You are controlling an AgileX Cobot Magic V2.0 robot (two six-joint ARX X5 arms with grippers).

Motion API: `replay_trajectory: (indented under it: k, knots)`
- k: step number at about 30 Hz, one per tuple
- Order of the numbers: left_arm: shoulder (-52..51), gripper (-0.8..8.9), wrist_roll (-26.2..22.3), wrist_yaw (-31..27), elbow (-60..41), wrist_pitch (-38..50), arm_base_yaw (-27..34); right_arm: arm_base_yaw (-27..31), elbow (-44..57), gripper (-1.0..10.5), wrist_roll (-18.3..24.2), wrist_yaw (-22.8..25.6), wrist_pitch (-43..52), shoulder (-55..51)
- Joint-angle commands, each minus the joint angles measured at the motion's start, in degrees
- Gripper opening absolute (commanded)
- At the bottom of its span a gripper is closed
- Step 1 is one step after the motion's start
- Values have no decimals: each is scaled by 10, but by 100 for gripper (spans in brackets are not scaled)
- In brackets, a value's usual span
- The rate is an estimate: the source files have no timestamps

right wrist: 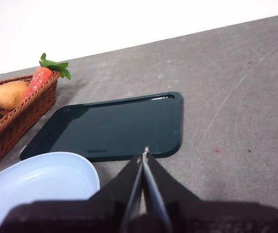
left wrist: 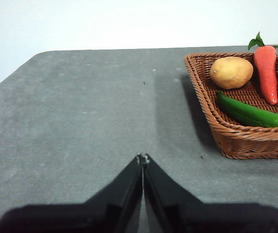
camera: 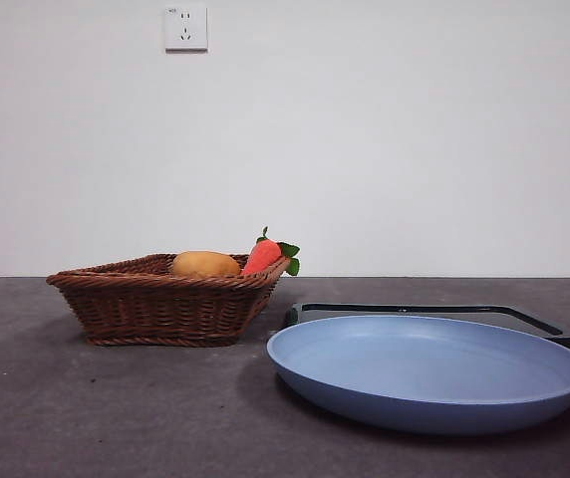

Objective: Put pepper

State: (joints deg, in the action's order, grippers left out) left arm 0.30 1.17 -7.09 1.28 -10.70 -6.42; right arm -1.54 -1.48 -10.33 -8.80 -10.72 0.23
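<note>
A grey table carries a blue plate, a dark tray behind it and a wicker basket — the pepper lies inside, beside a carrot and a potato. The left gripper and right gripper are both pinched closed, empty — clear of everything.

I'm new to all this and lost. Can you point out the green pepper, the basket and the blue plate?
pepper [left wrist: 248,113]: left wrist view, middle of its glossy green body.
basket [camera: 155,309]: front view, its woven front wall.
blue plate [camera: 415,403]: front view, its near outer rim.
</note>
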Motion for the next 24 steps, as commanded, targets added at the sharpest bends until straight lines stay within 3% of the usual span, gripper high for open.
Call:
replay_trajectory:
  k: [1, 5, 9, 16, 24]
  knots:
    - [-2, 8, 18, 5, -2, 14, 1, -1, 6, 11, -5, 2, 0, -1]
    - [-2, 8, 65, 42, -2, 30, 1, -1, 6, 11, -9, 2, 11, -1]
    - [-2, 8, 81, 88, -2, 33, 1, -1, 6, 11, -42, -2, 16, -1]
    - [1, 6, 166, 134, 9, 46, 1, -1, -7, 6, -144, -3, 31, -1]
    - [61, 6, 180, 167, 89, 12, 1, -1, -90, 5, -151, -24, 28, 62]
